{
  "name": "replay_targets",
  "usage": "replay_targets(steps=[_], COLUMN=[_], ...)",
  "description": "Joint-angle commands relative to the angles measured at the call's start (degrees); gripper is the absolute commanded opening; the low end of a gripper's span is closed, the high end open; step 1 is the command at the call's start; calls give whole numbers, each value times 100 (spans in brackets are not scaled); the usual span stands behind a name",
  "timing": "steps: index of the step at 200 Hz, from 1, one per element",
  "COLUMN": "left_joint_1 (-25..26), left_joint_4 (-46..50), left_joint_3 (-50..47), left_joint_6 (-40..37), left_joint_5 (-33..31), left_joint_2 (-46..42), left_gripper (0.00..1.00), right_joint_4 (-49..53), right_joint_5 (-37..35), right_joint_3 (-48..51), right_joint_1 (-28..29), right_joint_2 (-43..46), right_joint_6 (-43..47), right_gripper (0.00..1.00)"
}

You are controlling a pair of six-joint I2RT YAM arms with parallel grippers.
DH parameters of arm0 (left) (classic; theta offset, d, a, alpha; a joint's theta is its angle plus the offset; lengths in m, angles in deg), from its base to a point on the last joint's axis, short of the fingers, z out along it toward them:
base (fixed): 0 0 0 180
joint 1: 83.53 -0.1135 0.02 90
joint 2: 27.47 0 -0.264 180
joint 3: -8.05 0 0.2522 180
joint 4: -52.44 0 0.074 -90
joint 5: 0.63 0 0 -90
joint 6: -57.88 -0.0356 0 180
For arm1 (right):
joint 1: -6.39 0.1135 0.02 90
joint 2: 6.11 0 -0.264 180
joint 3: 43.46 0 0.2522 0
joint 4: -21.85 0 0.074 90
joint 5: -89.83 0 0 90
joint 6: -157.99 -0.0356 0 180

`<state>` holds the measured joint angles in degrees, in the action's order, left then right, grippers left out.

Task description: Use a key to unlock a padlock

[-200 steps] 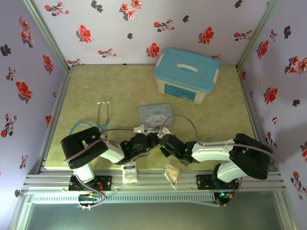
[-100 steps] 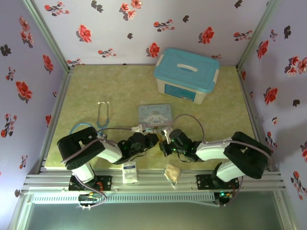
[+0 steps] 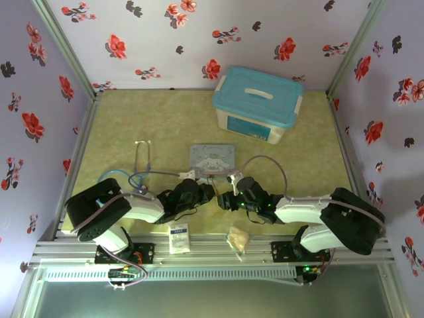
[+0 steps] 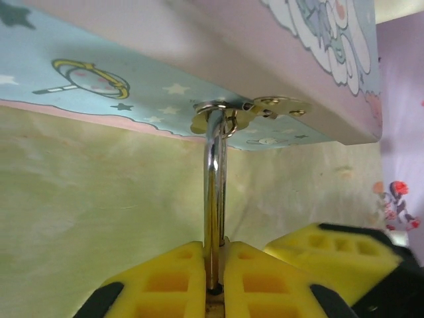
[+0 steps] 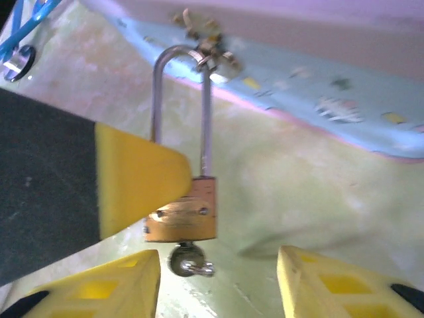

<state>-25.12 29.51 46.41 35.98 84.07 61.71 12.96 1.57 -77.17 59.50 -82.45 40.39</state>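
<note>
Padlock [image 5: 182, 215]: near centre of table [image 3: 165, 119], shackle [image 5: 159, 99] hooked through clasp [image 4: 271, 104] on near side of tin [image 4: 99, 73]. Key [image 5: 188, 260] at brass end opposite shackle, head projecting. Left gripper [image 4: 213, 255] clamped on shackle; right gripper [image 5: 218, 268] spread wide, flanking key, not touching.

table [image 3: 165, 119]: box [image 3: 257, 105], tin [image 3: 213, 158], stethoscope [image 3: 140, 159], perhaps white sachet [image 3: 179, 238], tan packet [image 3: 238, 238]

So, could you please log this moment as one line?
left gripper: shut on padlock | right gripper: open, near key | key: in padlock | padlock: hung on tin
</note>
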Motion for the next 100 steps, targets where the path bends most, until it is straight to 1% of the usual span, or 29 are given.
replay_targets(steps=[1, 29, 40, 51, 69, 89, 100], left_joint_1=[-131, -435, -526, -550, -547, -550, -550], left_joint_4=[1242, 1447, 1684, 2065, 2664, 3059, 3212], left_joint_3=[282, 261, 389, 568, 809, 923, 972], left_joint_6=[-637, -833, -1016, -1224, -1492, -1643, -1704], left_joint_5=[33, 354, 566, 644, 653, 584, 517], left_joint_2=[-307, -338, -267, -208, -154, -163, -188], left_gripper=[10, 11, 11, 12, 12, 13, 15], right_joint_4=[609, 651, 772, 1007, 1341, 1465, 1451], right_joint_5=[-588, -766, -1024, -1362, -1716, -1791, -1788], right_joint_3=[-131, -249, -305, -422, -642, -784, -794], right_joint_1=[-74, -80, -81, -93, -111, -108, -114], right_joint_2=[154, 109, 91, 77, 1, -88, -136], right_joint_6=[-140, -204, -287, -374, -404, -441, -472], right_gripper=[51, 53, 54, 54, 54, 53, 53])
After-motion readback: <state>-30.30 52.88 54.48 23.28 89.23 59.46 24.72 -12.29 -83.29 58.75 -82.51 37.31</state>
